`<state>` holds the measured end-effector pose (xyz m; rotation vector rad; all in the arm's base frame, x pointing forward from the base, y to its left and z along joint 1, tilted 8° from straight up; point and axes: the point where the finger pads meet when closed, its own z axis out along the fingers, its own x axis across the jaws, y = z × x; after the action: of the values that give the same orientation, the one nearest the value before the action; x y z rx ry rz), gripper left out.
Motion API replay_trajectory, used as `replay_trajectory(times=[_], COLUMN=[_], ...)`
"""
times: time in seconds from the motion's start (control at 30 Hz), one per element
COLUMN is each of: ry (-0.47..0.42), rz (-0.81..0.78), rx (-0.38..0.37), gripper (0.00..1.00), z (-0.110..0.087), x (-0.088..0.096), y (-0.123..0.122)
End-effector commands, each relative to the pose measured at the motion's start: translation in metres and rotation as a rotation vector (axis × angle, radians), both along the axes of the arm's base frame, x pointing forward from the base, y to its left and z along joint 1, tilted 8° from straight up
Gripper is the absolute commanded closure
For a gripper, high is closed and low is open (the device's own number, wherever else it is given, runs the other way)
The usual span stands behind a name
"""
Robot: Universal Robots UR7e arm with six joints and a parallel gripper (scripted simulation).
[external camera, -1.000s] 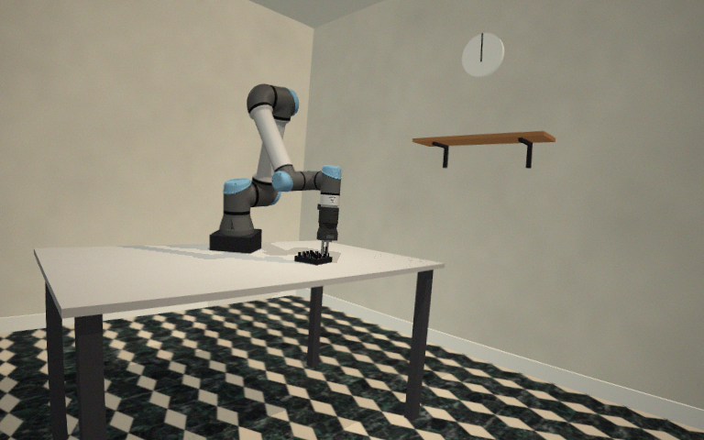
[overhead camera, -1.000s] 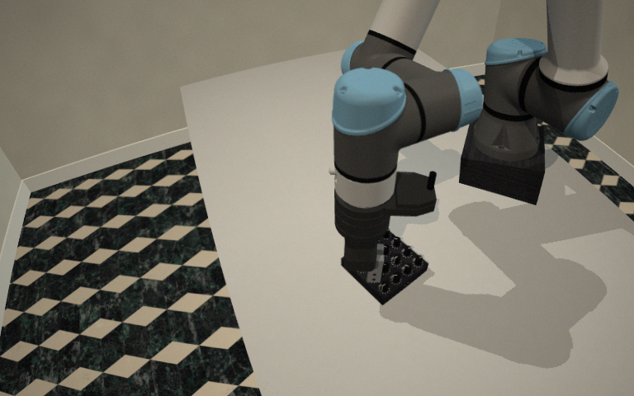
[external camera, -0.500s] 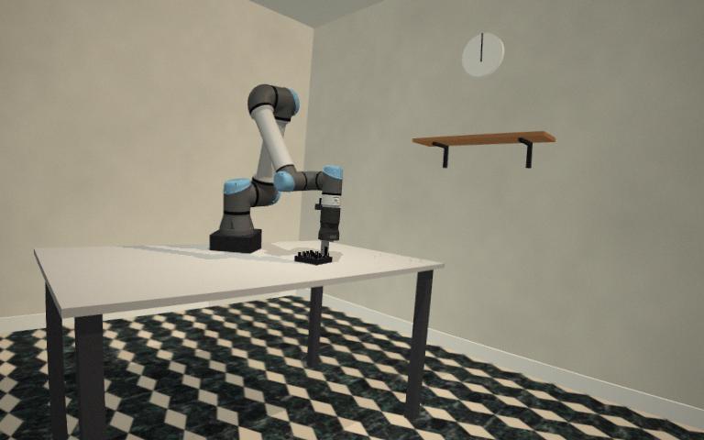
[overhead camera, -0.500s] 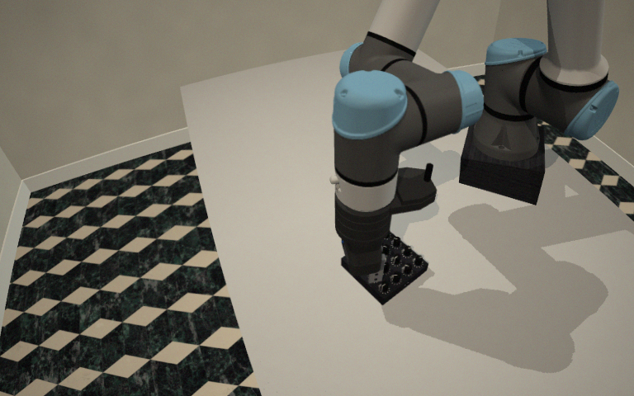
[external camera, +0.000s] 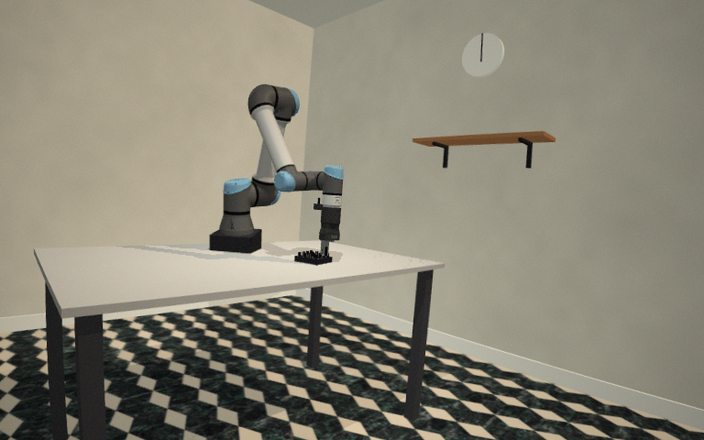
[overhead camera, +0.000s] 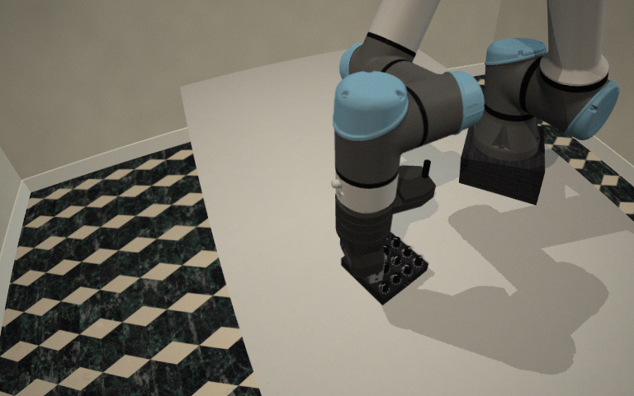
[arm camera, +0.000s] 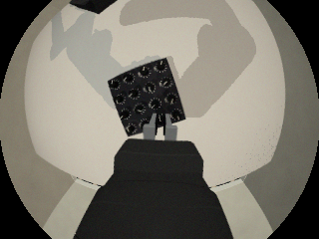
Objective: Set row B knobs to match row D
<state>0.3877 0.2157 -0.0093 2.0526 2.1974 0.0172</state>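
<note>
Knob box (overhead camera: 417, 275) one, on table (overhead camera: 262, 186); tool (arm camera: 159, 127) one, clamping knob.

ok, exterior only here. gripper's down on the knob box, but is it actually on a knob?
Observer: Yes. In the wrist view the gripper is closed on a knob in the edge row of the knob box nearest the camera.
Operator: Which knob?
Observer: Cannot tell, the names are unreadable. From the top the wrist hides that side; only the uncovered knobs to its right show.
Operator: Box sitting flat?
Observer: Looks flat on the table from the top, with no corner lifted.
</note>
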Motion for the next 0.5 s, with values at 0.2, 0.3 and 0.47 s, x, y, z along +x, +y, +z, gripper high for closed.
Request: replay_trajectory(times=[0.2,0.3,0.47], ry=[-0.001,-0.001,-0.001], rz=[0.009,0.009,0.009], rx=[0.0,0.0,0.0], gripper=[0.7,0.7,0.54], z=[0.0004,0.0004,0.0004], x=[0.0004,0.0004,0.0004], y=[0.0002,0.0002,0.0002])
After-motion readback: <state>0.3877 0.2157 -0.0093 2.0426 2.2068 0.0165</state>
